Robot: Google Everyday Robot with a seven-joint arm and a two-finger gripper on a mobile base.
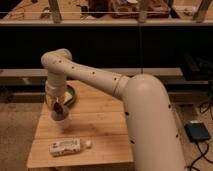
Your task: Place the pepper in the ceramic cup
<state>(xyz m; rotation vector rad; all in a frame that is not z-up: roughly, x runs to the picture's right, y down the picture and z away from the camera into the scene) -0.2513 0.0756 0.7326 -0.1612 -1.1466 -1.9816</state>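
Note:
My gripper (pixel 58 106) hangs from the white arm over the left part of the wooden table (pixel 100 125). It is shut on the pepper (pixel 58 107), a small dark red piece between the fingers. The pepper is held just above the mouth of the white ceramic cup (pixel 61 121), which stands upright on the table directly below the gripper. The gripper hides part of the cup's rim.
A white rectangular packet (pixel 65 146) lies near the table's front left edge with a tiny white ball (pixel 88 144) beside it. A green-rimmed dish (pixel 71 95) sits behind the gripper. A dark device (pixel 198 132) lies on the floor at the right.

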